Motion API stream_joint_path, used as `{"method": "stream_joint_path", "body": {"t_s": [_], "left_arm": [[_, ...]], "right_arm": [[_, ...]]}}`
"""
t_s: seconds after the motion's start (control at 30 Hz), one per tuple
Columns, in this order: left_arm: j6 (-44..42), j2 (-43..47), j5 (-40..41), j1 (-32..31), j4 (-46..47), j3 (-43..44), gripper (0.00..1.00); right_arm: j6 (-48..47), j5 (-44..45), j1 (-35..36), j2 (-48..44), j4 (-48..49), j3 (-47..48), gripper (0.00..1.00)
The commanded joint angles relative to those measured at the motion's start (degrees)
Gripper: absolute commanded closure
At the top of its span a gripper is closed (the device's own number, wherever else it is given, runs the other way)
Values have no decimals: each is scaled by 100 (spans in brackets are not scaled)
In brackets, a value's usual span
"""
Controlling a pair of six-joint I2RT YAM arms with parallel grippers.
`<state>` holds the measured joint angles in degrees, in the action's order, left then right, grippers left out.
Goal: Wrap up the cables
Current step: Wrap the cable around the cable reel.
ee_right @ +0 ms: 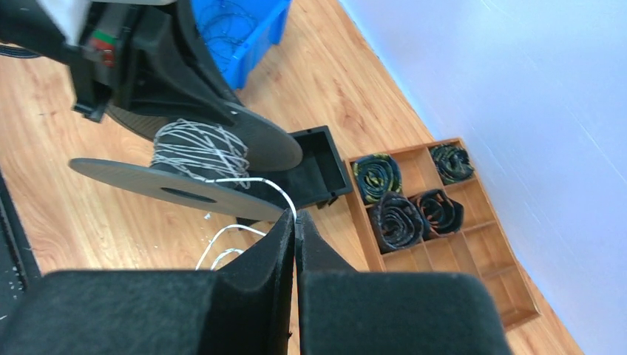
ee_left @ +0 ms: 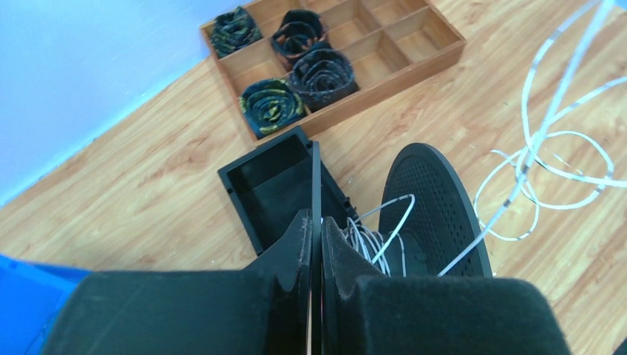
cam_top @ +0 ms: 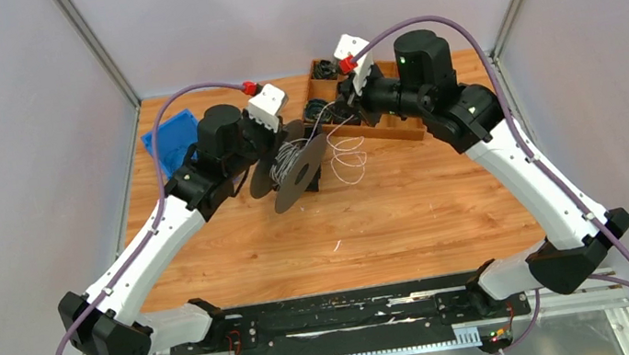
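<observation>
A black spool (cam_top: pixel 294 176) with two round flanges is held on edge above the table. My left gripper (ee_left: pixel 316 222) is shut on the thin rim of one flange (ee_left: pixel 316 170); the other flange (ee_left: pixel 438 211) stands to its right. Thin white cables (ee_right: pixel 198 150) are wound round the hub between the flanges. More of the cables lie in loose loops (cam_top: pixel 347 156) on the table, and these loops (ee_left: pixel 551 148) also show in the left wrist view. My right gripper (ee_right: pixel 296 218) is shut on a strand of the cables that runs from the hub.
An open black box (ee_left: pixel 270 185) sits under the spool. Behind it is a wooden divided tray (cam_top: pixel 397 131) holding coiled black and green bundles (ee_left: pixel 272 106). A blue bin (cam_top: pixel 171 140) stands at the back left. Purple cords arch over both arms.
</observation>
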<state>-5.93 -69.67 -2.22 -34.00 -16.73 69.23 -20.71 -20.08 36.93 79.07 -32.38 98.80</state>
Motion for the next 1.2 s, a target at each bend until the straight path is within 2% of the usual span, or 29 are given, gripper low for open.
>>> {"method": "stream_joint_path", "body": {"t_s": [0.0, 0.2, 0.6, 0.9, 1.17], "left_arm": [[-442, 188, -773, -90, 214, 138, 100], [-690, 182, -1369, -218, -1, 196, 100], [-120, 235, -2138, -221, -15, 400, 100], [617, 101, -2264, -168, 100, 791, 100], [1831, 26, -2888, 249, 717, 762, 100]], "right_arm": [[-240, 298, -192, -59, 113, -33, 99], [-528, 330, -250, 39, 159, -28, 100], [-643, 210, -897, 62, 512, -737, 100], [-898, -183, -1068, -338, 735, -1852, 99], [-557, -562, -1188, -737, 1395, -2993, 100]]}}
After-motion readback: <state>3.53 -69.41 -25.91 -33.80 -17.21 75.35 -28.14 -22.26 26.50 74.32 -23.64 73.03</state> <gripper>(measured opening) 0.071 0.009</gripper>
